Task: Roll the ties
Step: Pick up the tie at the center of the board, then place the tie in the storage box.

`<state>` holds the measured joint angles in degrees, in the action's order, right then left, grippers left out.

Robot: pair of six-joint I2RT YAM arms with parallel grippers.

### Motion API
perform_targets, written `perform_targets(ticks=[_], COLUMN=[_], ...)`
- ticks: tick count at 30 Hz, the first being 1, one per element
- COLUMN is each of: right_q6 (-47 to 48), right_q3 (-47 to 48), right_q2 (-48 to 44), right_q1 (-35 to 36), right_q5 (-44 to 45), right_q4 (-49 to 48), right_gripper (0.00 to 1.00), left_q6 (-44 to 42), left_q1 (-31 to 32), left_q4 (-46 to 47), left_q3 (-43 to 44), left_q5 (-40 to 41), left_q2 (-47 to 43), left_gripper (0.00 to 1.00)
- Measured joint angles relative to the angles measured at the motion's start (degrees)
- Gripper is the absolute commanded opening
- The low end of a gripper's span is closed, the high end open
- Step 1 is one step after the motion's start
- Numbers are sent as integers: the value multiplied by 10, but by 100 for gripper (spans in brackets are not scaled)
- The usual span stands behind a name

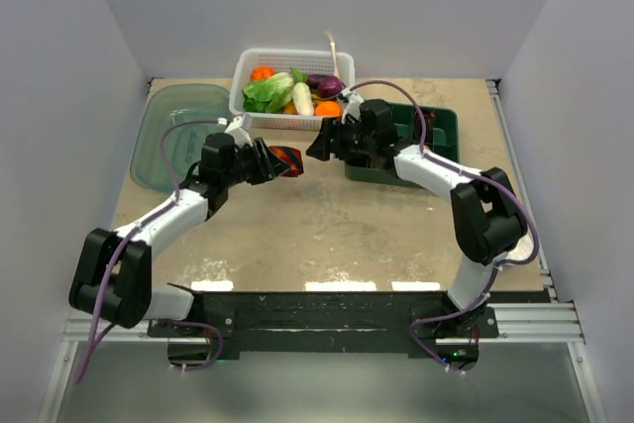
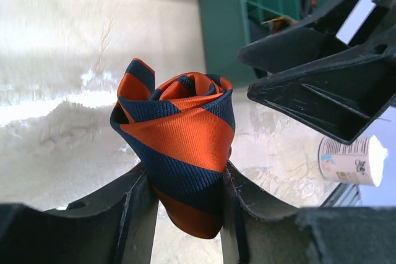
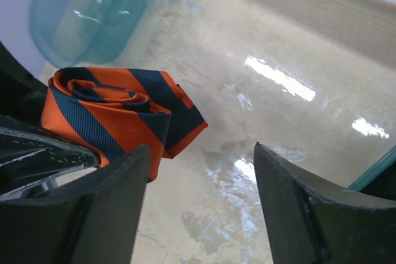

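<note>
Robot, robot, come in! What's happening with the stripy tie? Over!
Left fingers pinching rolled stripy tie. Right fingers open, just beside it. Vegetable basket close behind. Over.

White plastic basket at table rear: lettuce, two oranges, white radish, purple eggplant. Translucent teal bin far left, dark green tray right.

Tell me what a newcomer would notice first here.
The rolled orange-and-navy tie, pinched in the left gripper over the middle of the table. The right gripper hangs open right beside it. Behind them, a white basket of bright vegetables sits at the far edge.
</note>
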<state>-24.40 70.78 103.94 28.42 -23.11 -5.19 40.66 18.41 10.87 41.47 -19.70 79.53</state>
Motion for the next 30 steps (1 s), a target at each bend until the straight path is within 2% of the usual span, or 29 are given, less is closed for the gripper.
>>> perform_targets(ticks=[11,20,30], right_q6=[-19,-28,-132], right_q3=[1,20,21], right_q2=[-64,-61,-57], right_q1=[-50,-56,-52], right_q5=[-171,-308,-435], right_q4=[-102,-142,-304], right_gripper=[98,99,99], left_q6=[-132,-204,-244], left_q1=[0,0,5], left_q4=[-159,-209,-216], left_q3=[74,81,86], left_q5=[-31,-144,-304], left_q2=[-94,-147,-184], left_gripper=[43,43,43])
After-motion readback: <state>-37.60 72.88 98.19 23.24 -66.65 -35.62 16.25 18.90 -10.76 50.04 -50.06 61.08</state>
